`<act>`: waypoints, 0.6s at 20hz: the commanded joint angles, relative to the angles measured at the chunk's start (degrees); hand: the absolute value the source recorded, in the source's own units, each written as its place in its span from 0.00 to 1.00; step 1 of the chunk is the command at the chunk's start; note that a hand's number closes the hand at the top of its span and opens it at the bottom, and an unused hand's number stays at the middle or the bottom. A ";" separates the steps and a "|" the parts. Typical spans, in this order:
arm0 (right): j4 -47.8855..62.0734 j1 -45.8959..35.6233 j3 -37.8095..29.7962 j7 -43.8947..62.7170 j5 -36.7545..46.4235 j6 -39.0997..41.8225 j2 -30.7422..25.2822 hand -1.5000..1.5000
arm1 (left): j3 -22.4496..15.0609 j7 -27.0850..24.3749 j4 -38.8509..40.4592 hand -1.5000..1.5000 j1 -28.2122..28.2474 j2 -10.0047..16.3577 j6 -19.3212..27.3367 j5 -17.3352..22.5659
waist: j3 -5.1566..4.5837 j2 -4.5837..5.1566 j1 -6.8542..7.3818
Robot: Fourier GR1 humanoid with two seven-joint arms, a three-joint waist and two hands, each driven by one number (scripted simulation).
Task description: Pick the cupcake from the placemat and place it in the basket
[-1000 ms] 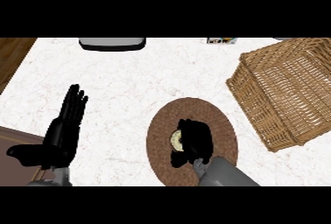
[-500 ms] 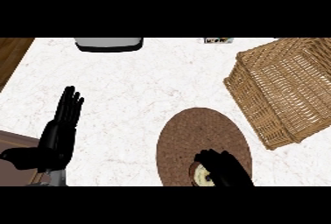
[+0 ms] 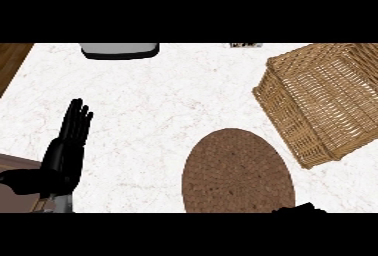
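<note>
The round brown woven placemat (image 3: 236, 172) lies bare on the white marble counter, and no cupcake shows anywhere. Only a black sliver of my right hand (image 3: 299, 209) pokes in at the lower edge, just below the placemat's right side; what it holds is hidden. The wicker basket (image 3: 325, 100) stands at the right, up and to the right of the placemat, and what shows of its inside is bare. My left hand (image 3: 66, 150) rests open at the left, fingers straight and pointing up, far from the placemat.
A grey object (image 3: 119, 50) sits at the counter's far edge, with a small item (image 3: 245, 45) further right along that edge. Dark wood (image 3: 11, 60) borders the counter at the upper left. Bare marble lies between my left hand and the placemat.
My right hand, curled over the cupcake on the placemat a second ago, has drawn back to the lower edge and taken the cupcake out of sight. The left hand has stayed put.
</note>
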 commanded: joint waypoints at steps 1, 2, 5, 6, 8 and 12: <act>-12.85 7.64 -6.16 -5.53 -9.99 -3.14 -9.78 1.00 | 0.36 -2.08 -0.63 0.50 2.29 0.35 -1.18 0.35 | -0.01 -0.04 -0.22; -14.57 9.79 -7.51 -7.07 -11.96 -3.26 -12.29 1.00 | 1.69 0.32 2.12 0.50 -1.78 0.52 -1.27 1.36 | 0.00 0.14 -0.74; -21.61 13.79 -15.33 -5.25 -18.74 -3.89 -18.54 1.00 | 0.84 -0.99 0.20 0.50 0.74 -0.62 -0.26 0.53 | -0.02 0.02 -0.45; -20.76 15.04 -18.48 -5.50 -21.73 -3.15 -20.71 1.00 | 0.99 0.48 -1.06 0.50 0.46 0.67 -0.83 0.34 | 0.02 0.07 -0.08; -21.57 17.67 -22.86 -6.80 -26.34 -3.47 -21.82 1.00 | -0.06 0.85 0.38 0.50 -1.19 -0.62 0.23 -0.84 | 0.04 0.11 -0.39; -14.46 19.34 -34.01 -7.75 -33.49 -1.47 -24.01 1.00 | 0.74 1.85 -1.40 0.50 -0.74 -0.19 -0.05 -0.13 | 0.03 0.13 0.20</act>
